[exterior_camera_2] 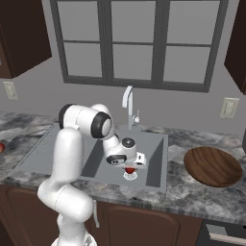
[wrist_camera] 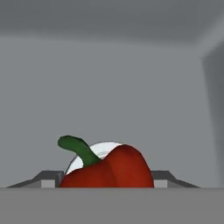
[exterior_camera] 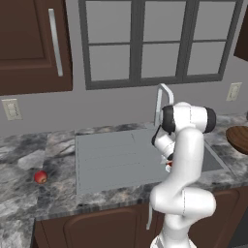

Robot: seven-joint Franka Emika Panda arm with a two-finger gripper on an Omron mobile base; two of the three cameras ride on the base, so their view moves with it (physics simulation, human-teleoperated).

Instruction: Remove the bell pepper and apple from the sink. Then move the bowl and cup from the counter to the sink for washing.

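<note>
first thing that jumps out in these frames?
The white arm bent down into the grey sink, its gripper open either side of the red bell pepper lying over the white drain. Next, the big wooden bowl on the counter right of the sink, and the apple alone on the counter to its left.

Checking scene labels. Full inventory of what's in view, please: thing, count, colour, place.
bell pepper: 1, bright red with green stem, in the sink over the white drain, between the fingertips
apple: 1, pinkish red, on the counter left of the sink
bowl: 1, dark brown wood, on the counter right of the sink
sink: 1, grey, set in the counter
faucet: 1, chrome, behind the sink
counter: 1, dark grey marbled
window: 1, grey frame, above the faucet
gripper: 1, jaws apart around the pepper, low in the basin
</note>
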